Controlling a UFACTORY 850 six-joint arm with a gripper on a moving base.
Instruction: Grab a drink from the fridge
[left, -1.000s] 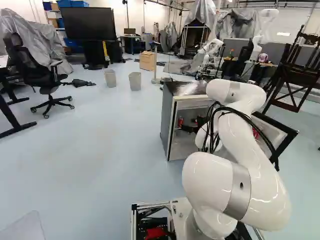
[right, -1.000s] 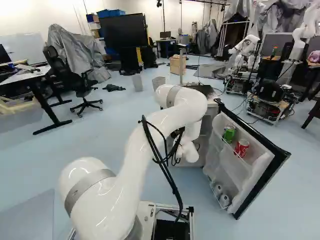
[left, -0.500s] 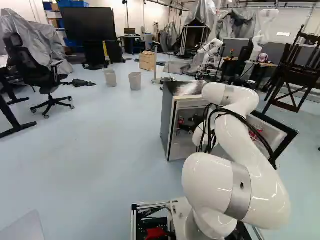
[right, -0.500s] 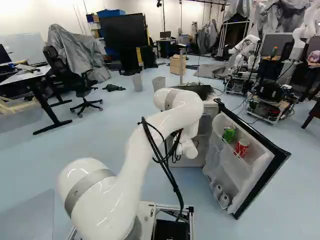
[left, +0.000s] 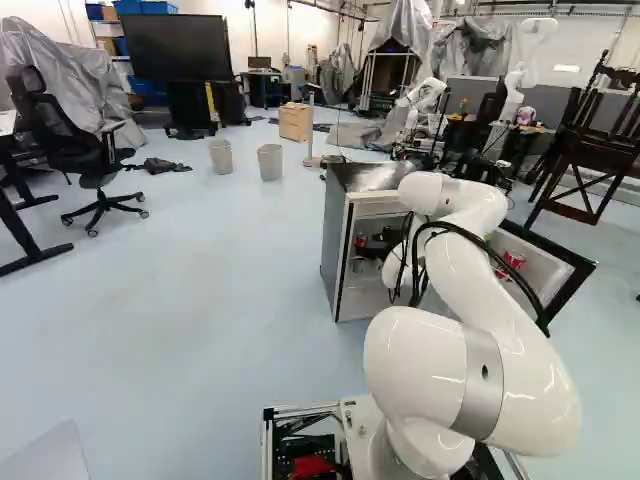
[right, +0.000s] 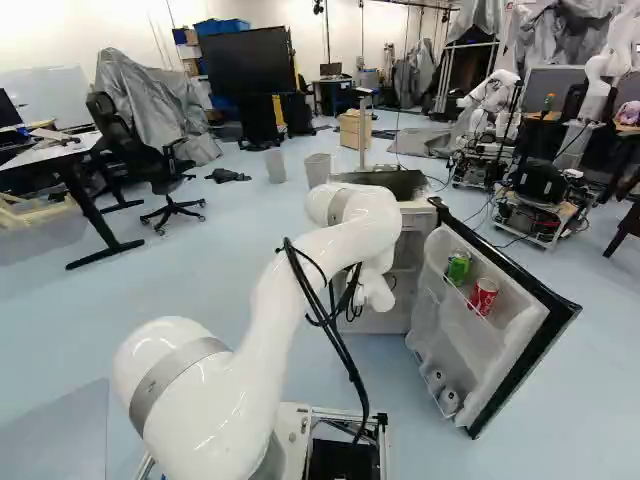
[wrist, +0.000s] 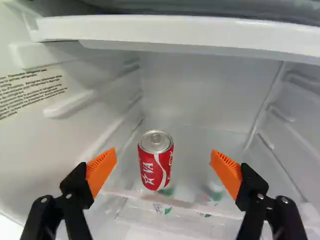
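The black gripper (left: 376, 246) is inside the open fridge (left: 338, 250), partly hidden by the arm in the left base view. In the wrist view the gripper (wrist: 162, 158) stands open, its orange pads wide apart with nothing held. A red can (wrist: 155, 161) stands upright on a clear shelf ahead of the fingers, a little nearer one of them, touched by neither. On the swung-out fridge door (right: 520, 325) a green can (right: 458, 267) and another red can (right: 484, 296) sit in the upper rack.
A white shelf edge (wrist: 180, 35) spans the compartment above the can. Side walls with ribs flank the gripper. Green and white items show through the clear shelf. Beyond the fridge are another robot (right: 492, 95), two bins (left: 270, 162) and an office chair (left: 95, 150).
The arm has shifted leftward and a little lower in the left base view, and its wrist also leftward in the right base view. The base, fridge and door have stayed put.
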